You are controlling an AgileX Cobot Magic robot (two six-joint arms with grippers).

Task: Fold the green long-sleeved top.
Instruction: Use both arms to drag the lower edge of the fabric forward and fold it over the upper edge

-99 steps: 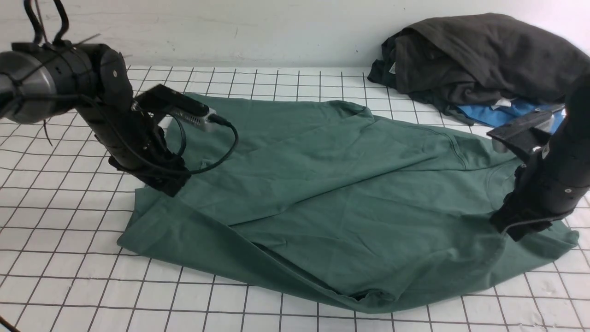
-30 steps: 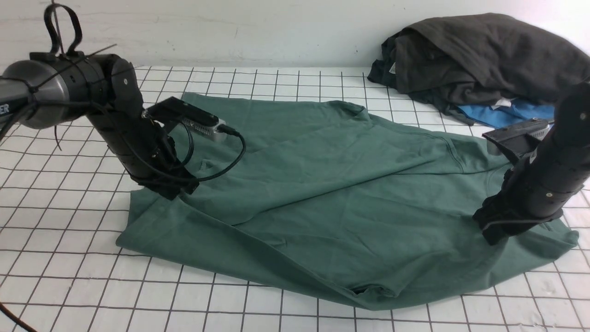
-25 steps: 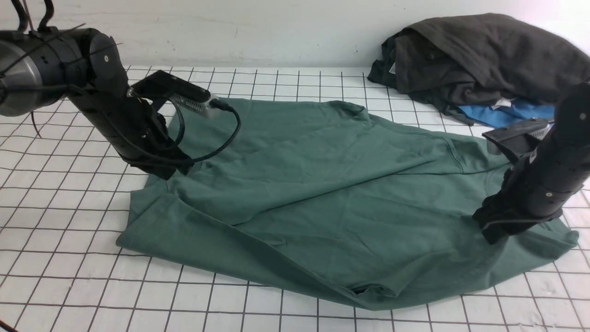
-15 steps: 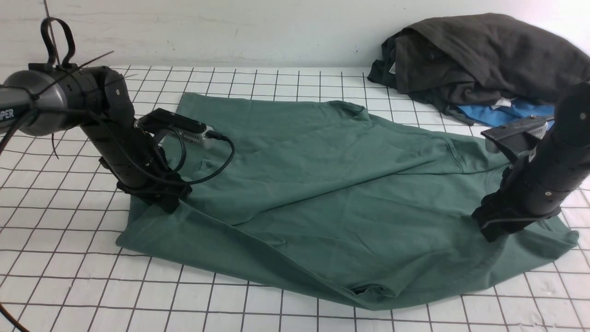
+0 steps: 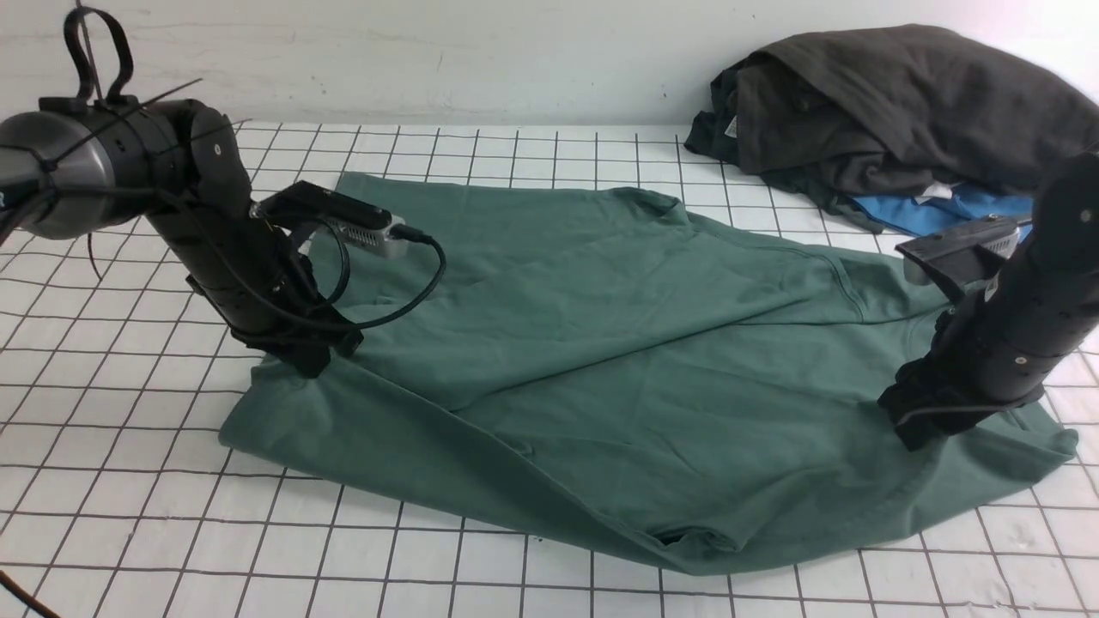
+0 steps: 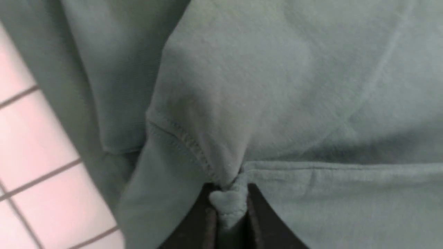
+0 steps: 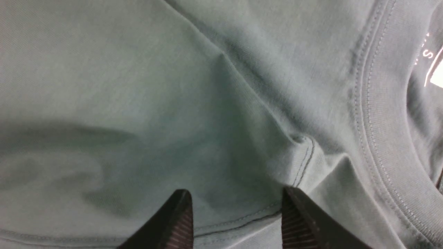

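The top [image 5: 618,360] lies spread over the middle of the gridded table [image 5: 129,515], reaching from the left arm across to the right one. It is not flat. A long fold runs slantwise from the near left toward the far right, and the near edge bulges in a loose curve with a small dark gap at its nearest point. The far left corner lies flat on the grid.

The left gripper [image 5: 313,356] is down at the top's left edge, where the cloth draws up toward it. In the left wrist view its fingers [image 6: 204,224] stand almost together with a small nub of green cloth pinched between them, right by a stitched hem [image 6: 180,138]. The jaws are closed on the top. White table shows just beside the cloth there.

The right gripper [image 5: 923,425] is down on the top's right end, near the neck. In the right wrist view the jaws stand wide apart, and a stitched edge of cloth runs across between the tips. They grip nothing that I can see, and I cannot tell whether the tips touch the cloth. The ribbed collar [image 7: 384,138] curves just beside them, and a bit of the white label [image 7: 436,74] shows inside it.

At the table's far right, against the wall [image 5: 515,51], sits a dark heap [image 5: 893,103] of clothes with a blue garment [image 5: 944,215] under its near side, close to the top's far right edge
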